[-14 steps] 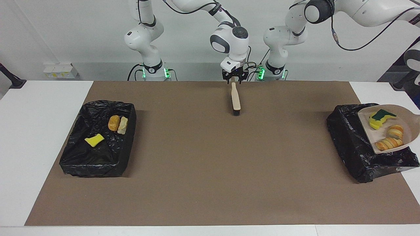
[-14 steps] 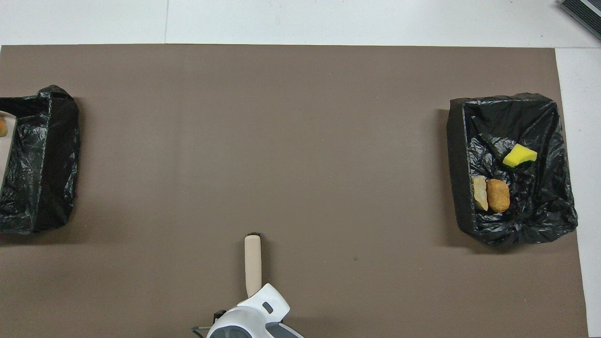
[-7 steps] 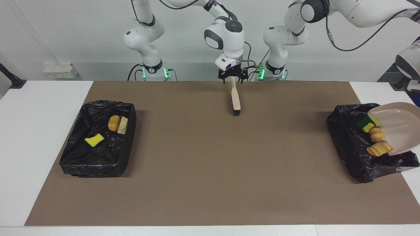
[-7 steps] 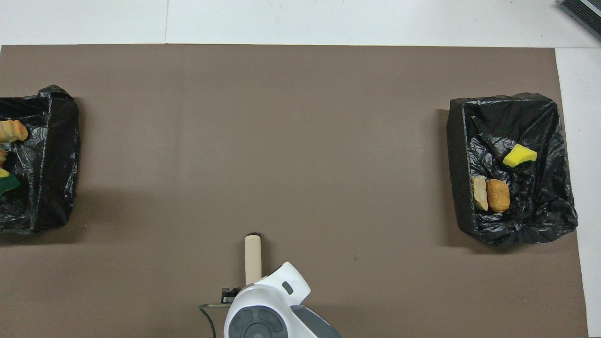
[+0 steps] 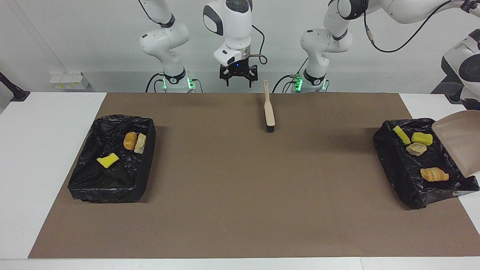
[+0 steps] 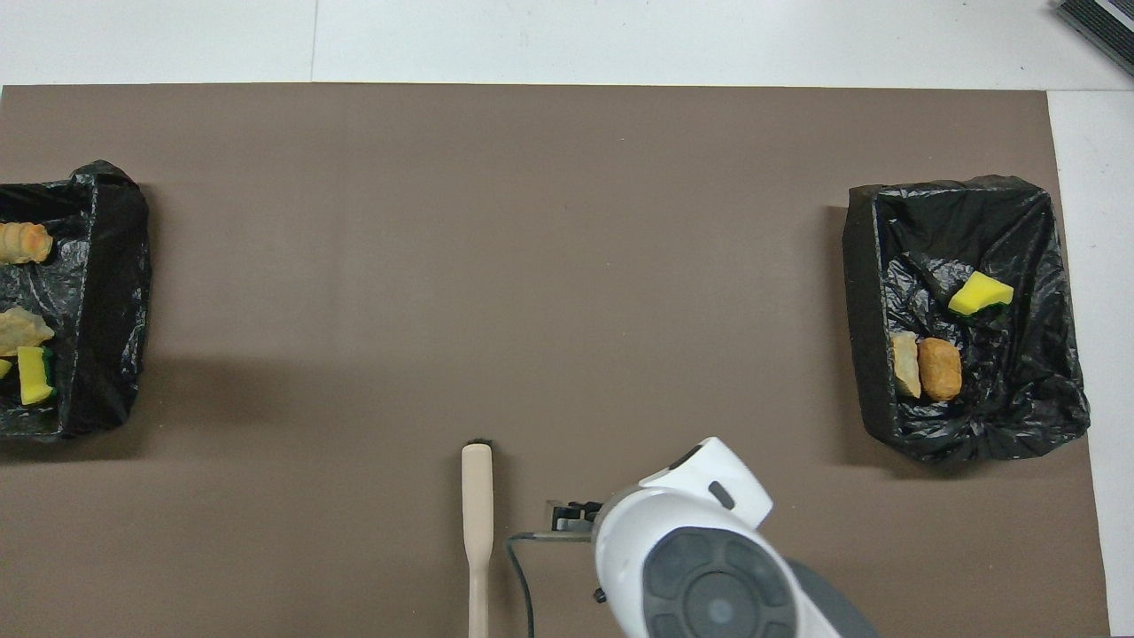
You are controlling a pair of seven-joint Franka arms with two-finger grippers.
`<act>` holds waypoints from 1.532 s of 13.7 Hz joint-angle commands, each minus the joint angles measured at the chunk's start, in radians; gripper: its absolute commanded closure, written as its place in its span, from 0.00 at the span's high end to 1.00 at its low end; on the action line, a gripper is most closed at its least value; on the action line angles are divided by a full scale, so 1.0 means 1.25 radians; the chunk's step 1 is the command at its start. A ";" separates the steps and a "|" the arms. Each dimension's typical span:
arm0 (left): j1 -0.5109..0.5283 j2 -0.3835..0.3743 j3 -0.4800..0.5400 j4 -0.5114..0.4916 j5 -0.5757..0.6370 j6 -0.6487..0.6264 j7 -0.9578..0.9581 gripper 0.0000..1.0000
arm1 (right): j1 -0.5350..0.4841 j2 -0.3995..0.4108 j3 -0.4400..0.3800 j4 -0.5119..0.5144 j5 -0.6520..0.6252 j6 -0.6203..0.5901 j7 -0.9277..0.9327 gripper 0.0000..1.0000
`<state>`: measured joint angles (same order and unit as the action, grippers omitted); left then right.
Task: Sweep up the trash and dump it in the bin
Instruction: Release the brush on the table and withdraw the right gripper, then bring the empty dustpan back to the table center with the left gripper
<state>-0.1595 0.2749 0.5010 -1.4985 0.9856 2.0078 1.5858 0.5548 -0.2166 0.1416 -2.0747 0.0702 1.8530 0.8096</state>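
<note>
Right arm: it comes from its base near the robots and bends so that the wrist points down; the right hand (image 5: 238,79) hangs in the air over the mat's edge nearest the robots, beside the brush handle, with fingers spread open and nothing in them.
Left arm: it reaches out to its own end of the bench, and the wrist is at the picture's edge. The left hand itself is not in view; it is closed.
Dustpan (image 5: 459,140): beige, smooth plastic, wide and shallow; it is tilted steeply over the bin (image 5: 393,165) at the left arm's end, and I cannot see what holds it.
Trash in that bin: four pieces lie on the liner, namely two yellow sponge chunks (image 5: 422,138), a pale bread piece (image 5: 416,149) and a ridged golden croissant (image 5: 434,174).
Other bin (image 5: 148,157): at the right arm's end, box-shaped, lined with black, wrinkled, shiny film; it holds a yellow sponge (image 5: 107,160), a brown bread roll (image 5: 130,140) and a pale chunk (image 5: 140,143).
Brush (image 5: 269,108): a long, slim beige handle with short dark bristles; it lies flat on the mat, the bristles pointing away from the robots.
Mat (image 5: 240,195): brown, matte, it covers the white bench (image 5: 33,150).
</note>
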 commanded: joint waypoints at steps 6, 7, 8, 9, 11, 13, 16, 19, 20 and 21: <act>-0.016 -0.031 -0.137 0.006 -0.184 -0.207 -0.043 0.00 | -0.311 -0.018 0.003 0.166 -0.017 -0.140 -0.256 1.00; -0.016 -0.031 -0.172 0.007 -0.209 -0.250 -0.069 0.00 | -0.336 -0.006 0.003 0.192 -0.018 -0.145 -0.283 1.00; -0.016 -0.031 -0.207 0.016 -0.237 -0.300 -0.110 0.00 | -0.356 0.012 0.003 0.225 -0.024 -0.163 -0.304 1.00; -0.016 -0.031 -0.242 0.032 -0.269 -0.347 -0.159 0.00 | -0.368 0.032 0.003 0.259 -0.042 -0.184 -0.317 1.00; -0.016 -0.027 -0.306 0.034 -0.334 -0.401 -0.268 0.00 | -0.371 0.077 0.005 0.334 -0.079 -0.222 -0.326 1.00; -0.016 -0.024 -0.363 0.032 -0.424 -0.420 -0.389 0.00 | -0.380 0.130 0.002 0.415 -0.087 -0.277 -0.326 1.00; -0.017 -0.020 -0.409 0.002 -0.549 -0.402 -0.641 0.00 | -0.407 0.182 0.002 0.497 -0.089 -0.323 -0.349 1.00; -0.025 -0.017 -0.488 -0.044 -0.614 -0.336 -0.931 0.00 | -0.419 0.203 -0.003 0.531 -0.090 -0.325 -0.350 1.00; -0.025 -0.017 -0.528 -0.070 -0.619 -0.301 -1.039 0.00 | -0.424 0.204 -0.006 0.531 -0.090 -0.325 -0.350 1.00; -0.025 -0.017 -0.553 -0.092 -0.642 -0.265 -1.135 0.00 | -0.427 0.204 -0.008 0.530 -0.088 -0.325 -0.350 1.00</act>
<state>-0.1880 0.2697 -0.1371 -1.5458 0.2197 1.5952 0.3727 0.0386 0.0180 0.1259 -1.4529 -0.0257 1.4792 0.3992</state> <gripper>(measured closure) 0.687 0.000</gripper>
